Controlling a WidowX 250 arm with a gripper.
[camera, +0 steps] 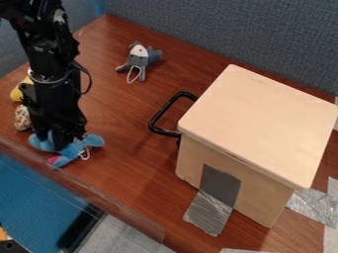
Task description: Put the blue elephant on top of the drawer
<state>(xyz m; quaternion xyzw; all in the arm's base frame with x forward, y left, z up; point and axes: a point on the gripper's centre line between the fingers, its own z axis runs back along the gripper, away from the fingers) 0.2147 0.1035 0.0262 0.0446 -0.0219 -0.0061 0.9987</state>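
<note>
We are observing the gripper [61, 143] down at the elephant [93, 141]; whether the jaws are pinching it, we cannot tell.

1. Pretty much an all-black arm [49, 59], chunky and knobbly, kinda blocky around the joints.
2. Thin black cable [87, 81] looping out from the side.
3. There's a greyish curved band [47, 80] wrapped partway round it.
4. Pale patch [61, 17] up top, plus tiny light specks lower down.
5. Claw [60, 143] is black too.
</note>
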